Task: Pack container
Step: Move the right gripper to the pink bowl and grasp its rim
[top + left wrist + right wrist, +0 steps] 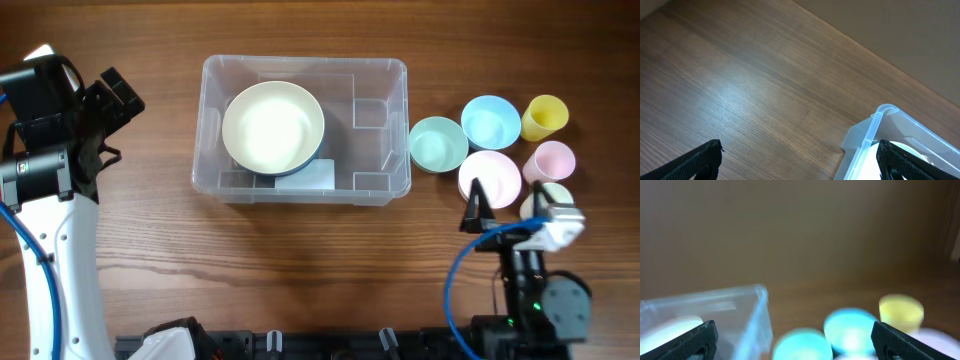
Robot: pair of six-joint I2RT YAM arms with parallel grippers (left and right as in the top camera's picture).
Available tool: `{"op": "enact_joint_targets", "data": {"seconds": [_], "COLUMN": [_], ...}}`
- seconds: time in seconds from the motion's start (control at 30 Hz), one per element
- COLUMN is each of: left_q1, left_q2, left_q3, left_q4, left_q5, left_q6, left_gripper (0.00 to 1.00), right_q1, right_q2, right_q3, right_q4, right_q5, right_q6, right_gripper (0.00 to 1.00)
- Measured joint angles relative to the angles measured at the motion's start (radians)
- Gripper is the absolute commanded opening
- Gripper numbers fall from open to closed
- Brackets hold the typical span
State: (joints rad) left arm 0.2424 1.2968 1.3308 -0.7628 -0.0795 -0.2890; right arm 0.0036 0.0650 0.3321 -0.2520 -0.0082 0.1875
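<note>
Nearest the robot's base, on the right of the wooden table (300,270), the right fingers (473,208) are spread wide and hold nothing. One dark tip overlaps the near edge of a pink bowl (492,172), and the wrist partly hides a cream cup (548,196) beside it. The right wrist view shows these fingers far apart at its lower corners, with blurred bowls between them. A little farther off are a pink cup (552,160) and a teal bowl (437,143), the bowl just beside the right end wall of the container (380,192). This clear bin sits mid-table, a long side toward the base. In its left half is a cream bowl (272,125) resting on something dark, with a white label (318,178) on the base. Left of the bin and apart from it, the left fingers (120,88) are likewise parted and empty. Farthest back on the right are a blue bowl (490,120) and a yellow cup (545,116).
</note>
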Motion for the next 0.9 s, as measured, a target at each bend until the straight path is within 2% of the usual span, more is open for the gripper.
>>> {"op": "enact_joint_targets", "data": {"seconds": [0.17,0.5,0.7,0.9], "left_q1": [0.0,0.0,0.0,0.0], "left_q2": [0.0,0.0,0.0,0.0], "left_q3": [0.0,0.0,0.0,0.0], "left_q4": [-0.001,-0.001,-0.001,-0.001], "left_q5": [0.0,0.0,0.0,0.0], "left_q6": [-0.002,-0.002,-0.002,-0.002], "left_gripper": [1.0,1.0,1.0,1.0], "right_q1": [0.0,0.0,0.0,0.0], "right_q2": [0.157,0.656,0.876,0.982], "right_q3": [0.219,0.546,0.583,0.583], "right_q4": [-0.208,-0.557,-0.623,-0.646], "right_q5": [-0.004,-0.084,-0.111,-0.111], "right_q6": [0.002,-0.001,-0.025,-0.093], "right_gripper": [1.0,1.0,1.0,0.99]}}
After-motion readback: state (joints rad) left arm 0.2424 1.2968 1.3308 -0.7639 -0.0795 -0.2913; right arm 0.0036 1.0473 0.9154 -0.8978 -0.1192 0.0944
